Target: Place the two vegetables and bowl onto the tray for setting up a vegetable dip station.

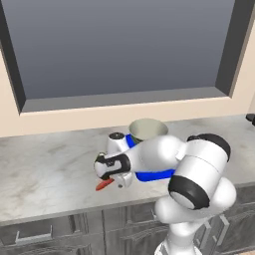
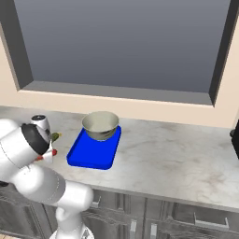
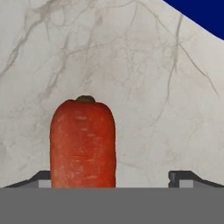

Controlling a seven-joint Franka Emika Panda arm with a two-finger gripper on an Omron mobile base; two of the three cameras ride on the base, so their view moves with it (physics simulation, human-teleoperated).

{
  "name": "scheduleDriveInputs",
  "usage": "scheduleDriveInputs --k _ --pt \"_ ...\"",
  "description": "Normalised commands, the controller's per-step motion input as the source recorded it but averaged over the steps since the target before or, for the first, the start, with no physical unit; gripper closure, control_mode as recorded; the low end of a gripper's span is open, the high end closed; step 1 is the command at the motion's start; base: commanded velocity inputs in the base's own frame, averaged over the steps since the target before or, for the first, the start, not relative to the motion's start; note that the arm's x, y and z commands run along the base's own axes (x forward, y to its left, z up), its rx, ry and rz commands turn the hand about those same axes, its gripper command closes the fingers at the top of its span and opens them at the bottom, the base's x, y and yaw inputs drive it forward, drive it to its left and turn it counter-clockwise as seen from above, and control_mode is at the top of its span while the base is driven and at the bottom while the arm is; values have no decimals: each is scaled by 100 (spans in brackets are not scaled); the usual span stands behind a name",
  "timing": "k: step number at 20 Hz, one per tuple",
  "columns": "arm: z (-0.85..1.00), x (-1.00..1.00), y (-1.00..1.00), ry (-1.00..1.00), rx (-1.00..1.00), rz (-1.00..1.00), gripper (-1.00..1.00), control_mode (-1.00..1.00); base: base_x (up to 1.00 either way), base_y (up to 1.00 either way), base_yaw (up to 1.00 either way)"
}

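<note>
An orange-red carrot (image 3: 83,144) lies on the marble counter, stem end away from the hand. My gripper (image 3: 113,179) hangs right over it, open, with the carrot between the fingertips (image 3: 186,177) and nearer the left one, untouched by either. From the left base view the carrot's tip (image 1: 104,185) pokes out under the gripper (image 1: 115,182). The grey-green bowl (image 2: 100,125) stands on the far end of the blue tray (image 2: 91,156). A bit of the green cucumber (image 2: 56,137) shows beside my arm, left of the tray, close to the carrot (image 2: 54,152).
A dark-framed window (image 2: 121,46) with a beige sill runs behind the counter (image 2: 177,154). Grey cabinet drawers (image 1: 35,231) sit below the counter's front edge. A dark object (image 2: 235,140) stands at the far right edge. One corner of the tray (image 3: 201,13) lies close to the carrot.
</note>
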Motion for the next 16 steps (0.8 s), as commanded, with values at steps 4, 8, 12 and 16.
scheduleDriveInputs --k 4,8,12,16 --pt "-14 3 0 20 0 0 100 -100 0 0 0" --pt "-2 -2 -3 14 0 0 100 -100 0 0 0" --pt "11 -16 -10 1 0 0 100 -100 0 0 0" --pt "21 -27 -15 -3 0 0 100 -100 0 0 0"
